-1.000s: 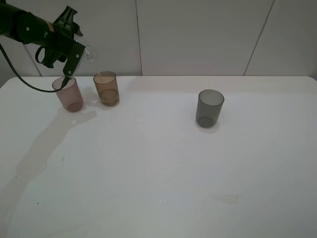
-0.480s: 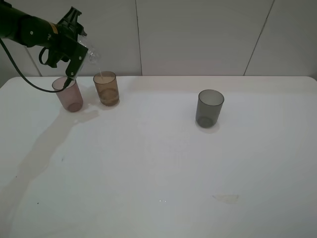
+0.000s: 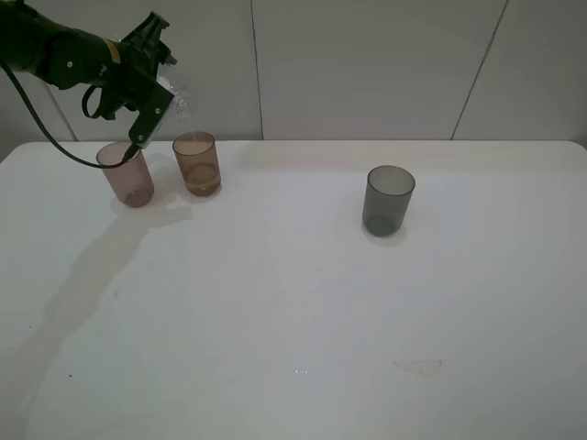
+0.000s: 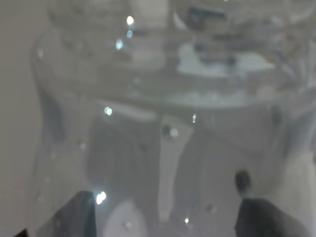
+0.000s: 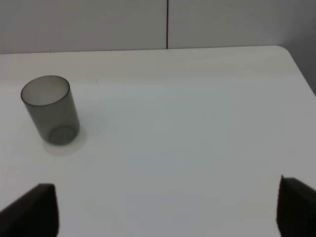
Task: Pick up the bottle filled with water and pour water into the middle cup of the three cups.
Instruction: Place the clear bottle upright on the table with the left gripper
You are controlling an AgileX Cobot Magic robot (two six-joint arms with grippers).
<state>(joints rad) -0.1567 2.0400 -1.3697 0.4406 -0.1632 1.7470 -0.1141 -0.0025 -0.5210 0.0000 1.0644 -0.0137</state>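
White table (image 3: pixel 303 293), far-left corner: middle cup (image 3: pixel 196 165) (amber-brown) just beside pinkish-mauve cup (image 3: pixel 127 176). Above them, tilted bottle (image 3: pixel 176 97) clamped in left gripper (image 3: pixel 152 104). Right gripper (image 5: pixel 168 212) spread wide.

Soft, even room light, with one of my views lost to blur.

From above, the white table (image 3: pixel 303 293) is bright and evenly lit. My left arm (image 3: pixel 64 55) throws a broad, pale, soft-edged shadow across it toward the near left edge, and the grey cup (image 3: pixel 390 200) has only a faint smudge of shadow at its foot. My left wrist view is wholly out of focus: the bottle (image 4: pixel 163 123) fills it as grey haze with small white glints. My right wrist view is clear, though my right pincer (image 5: pixel 163 212) shows its fingertips (image 5: pixel 34 210) as dark blurs at the frame's edge.
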